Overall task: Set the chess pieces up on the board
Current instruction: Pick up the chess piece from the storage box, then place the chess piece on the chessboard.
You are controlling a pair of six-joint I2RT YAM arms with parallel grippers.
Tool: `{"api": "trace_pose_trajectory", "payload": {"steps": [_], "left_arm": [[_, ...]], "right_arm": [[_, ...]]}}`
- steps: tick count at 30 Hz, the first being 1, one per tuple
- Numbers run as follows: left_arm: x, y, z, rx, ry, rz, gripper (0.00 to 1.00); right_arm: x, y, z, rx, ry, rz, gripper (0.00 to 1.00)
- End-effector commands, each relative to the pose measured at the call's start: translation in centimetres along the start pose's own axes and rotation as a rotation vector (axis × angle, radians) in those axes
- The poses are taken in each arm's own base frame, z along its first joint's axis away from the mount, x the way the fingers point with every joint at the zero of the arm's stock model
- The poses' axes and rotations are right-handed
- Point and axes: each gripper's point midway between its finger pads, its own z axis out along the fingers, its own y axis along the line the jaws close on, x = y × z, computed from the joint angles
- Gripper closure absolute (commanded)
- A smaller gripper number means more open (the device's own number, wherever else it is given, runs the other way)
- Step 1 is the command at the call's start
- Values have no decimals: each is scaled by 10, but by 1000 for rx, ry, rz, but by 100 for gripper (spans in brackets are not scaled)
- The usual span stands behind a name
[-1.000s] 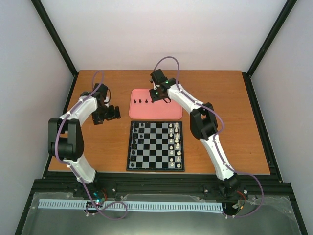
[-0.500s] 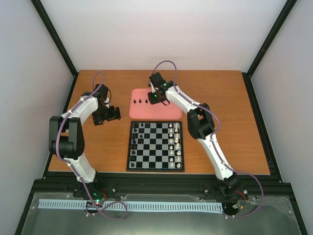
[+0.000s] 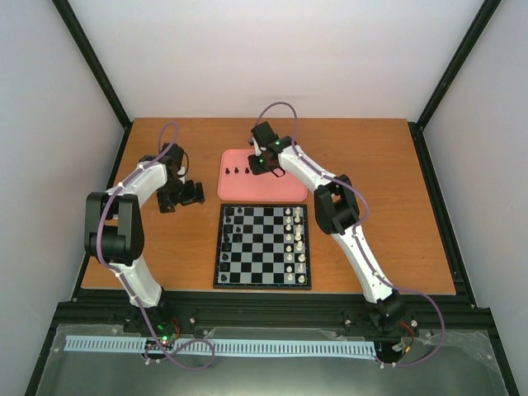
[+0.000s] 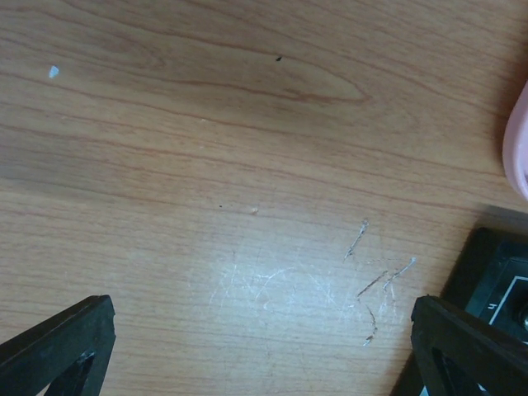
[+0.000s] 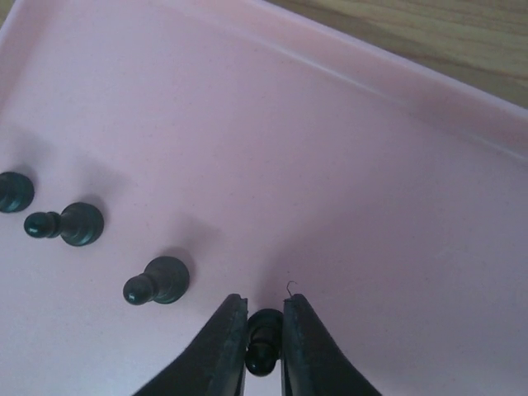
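The board [image 3: 262, 284] lies at the table's middle, with black chess pieces [image 3: 227, 239] on its left files and white ones [image 3: 298, 242] on its right files. Behind it, in the pink tray [image 3: 276, 191], my right gripper [image 5: 264, 330] is shut on a small black pawn [image 5: 265, 346] that stands on the tray floor. Three more black pawns [image 5: 157, 280] stand to its left in the tray [image 5: 346, 165]. My left gripper [image 4: 264, 355] hangs open over bare wood left of the board, nothing between its fingers [image 4: 58, 346].
The board's dark corner [image 4: 491, 272] and the tray's pink edge [image 4: 518, 140] show at the right of the left wrist view. Black frame rails run along the table's sides and near edge. Bare wood lies right of the board and tray.
My right gripper's jaws have closed on the pawn in the tray after a small shift. The left arm has hardly moved.
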Motion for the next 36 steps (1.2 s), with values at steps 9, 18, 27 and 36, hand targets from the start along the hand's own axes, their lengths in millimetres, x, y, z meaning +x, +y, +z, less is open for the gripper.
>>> {"api": "trace_pose_trajectory", "payload": {"steps": [9,18,27,36], "left_arm": [[-8,-6,2,25,-2,17,0],[-12,-7,-2,25,-18,17,0],[-17,-8,-10,27,-48,21,0],[-13,-7,-13,33,-61,21,0]], "right_arm": [[-11,-7,-20,15,-22,-9,97],[7,35,-124,-49,-91,-85,97],[114,135,-167,-199,-24,-204,97],[182,178,-157,-260,38,-292,97]]}}
